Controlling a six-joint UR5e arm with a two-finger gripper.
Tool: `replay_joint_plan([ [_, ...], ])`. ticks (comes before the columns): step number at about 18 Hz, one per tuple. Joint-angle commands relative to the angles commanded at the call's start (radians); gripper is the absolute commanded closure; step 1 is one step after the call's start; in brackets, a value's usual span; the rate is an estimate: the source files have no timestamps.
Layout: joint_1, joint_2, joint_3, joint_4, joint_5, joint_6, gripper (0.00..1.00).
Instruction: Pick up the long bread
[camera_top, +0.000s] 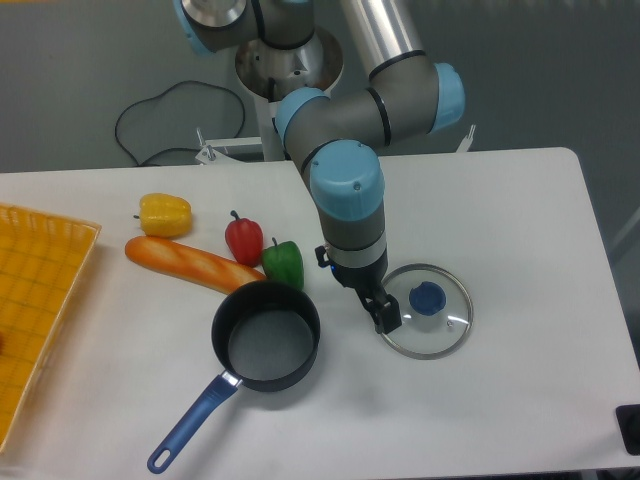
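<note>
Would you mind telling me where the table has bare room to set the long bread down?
The widest bare patch is the table's right side, beyond the glass lid. Another lies along the front edge, right of the pan. It is crowded at centre-left, where the long bread, yellow pepper, red pepper, green pepper and pan cluster beside the yellow tray.

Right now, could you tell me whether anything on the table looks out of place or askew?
Only the glass lid stands out: it lies flat on the table, apart from the open black pan. The long bread lies untouched, one end against the pan's rim. Nothing looks spilled or damaged.
</note>
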Motion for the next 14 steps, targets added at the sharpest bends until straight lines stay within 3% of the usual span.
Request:
replay_joint_plan([
  [10, 0.006, 0.017, -0.07, 0.025, -0.005, -0.025, 0.0],
  [14, 0.005, 0.031, -0.081, 0.023, -0.005, -0.109, 0.0],
])
